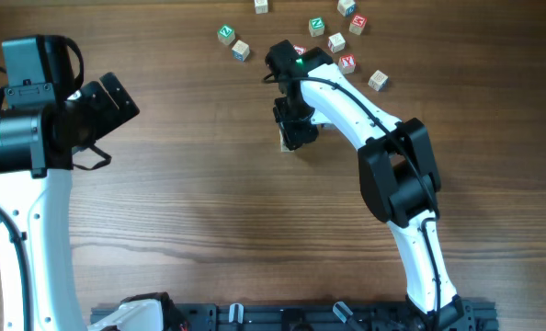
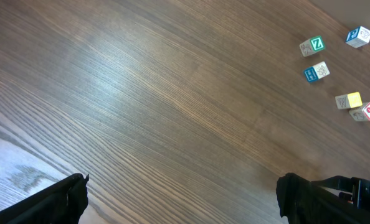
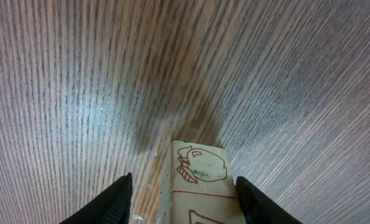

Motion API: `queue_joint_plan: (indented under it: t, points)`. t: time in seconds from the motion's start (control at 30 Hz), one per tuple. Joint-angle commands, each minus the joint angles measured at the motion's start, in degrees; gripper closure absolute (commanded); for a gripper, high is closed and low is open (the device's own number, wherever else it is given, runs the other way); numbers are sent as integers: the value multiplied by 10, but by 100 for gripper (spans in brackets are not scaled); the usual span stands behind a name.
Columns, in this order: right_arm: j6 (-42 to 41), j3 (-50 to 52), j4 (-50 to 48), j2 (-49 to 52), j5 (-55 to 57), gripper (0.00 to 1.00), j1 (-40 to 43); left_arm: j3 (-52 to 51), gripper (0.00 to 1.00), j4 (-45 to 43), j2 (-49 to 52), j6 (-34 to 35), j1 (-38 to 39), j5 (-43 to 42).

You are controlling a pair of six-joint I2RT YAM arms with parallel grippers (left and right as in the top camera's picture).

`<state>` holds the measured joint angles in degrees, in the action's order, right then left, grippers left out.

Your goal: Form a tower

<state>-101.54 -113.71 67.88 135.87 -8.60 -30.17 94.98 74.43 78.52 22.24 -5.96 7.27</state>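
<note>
The broad brown wood-grain table (image 1: 181, 211) carries everything, and most of it lies bare. The left gripper (image 2: 182, 202) hangs over the left part with its jaws as wide as they go, holding nothing, well apart from the work. The right gripper (image 3: 185, 186), at the end of the white right arm (image 1: 365, 110), is lowered near the table's middle. Between its black fingers (image 3: 119, 199) stands the tower, a narrow stack of small pale wooden alphabet cubes (image 3: 200, 168) with a red line drawing on one side face. The jaws stand about half apart and straddle the stack. Bare table shows between one finger and the wood, so nothing is clamped yet; whether the other finger touches I cannot tell. The tower looks light, stiff and dry, but the cubes are only resting on one another, so a push from one side would likely shear or topple it. The best hold is probably on two opposite flat faces, square on, with the pads spanning a seam and the squeeze kept gentle. There is open room toward the near side and the left. The loose alphabet cubes (image 1: 336, 42) cluster toward the far side, the red-faced cube (image 1: 347, 62) close beside the arm.
</note>
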Motion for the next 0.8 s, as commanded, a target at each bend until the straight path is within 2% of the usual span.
queue_joint_plan:
  t: [0.0,0.2,0.4,0.77]
  points:
    - [-4,-3,3,10,-9,48,0,-1,0,0,-8,5,-2,3]
    - [11,-3,4,10,-19,44,0,-1,0,0,-8,5,-2,3]
    - [11,-3,9,10,-20,51,0,-1,0,0,-8,6,-2,3]
    - [9,-3,7,10,-12,41,-4,-1,0,0,-8,5,-2,3]
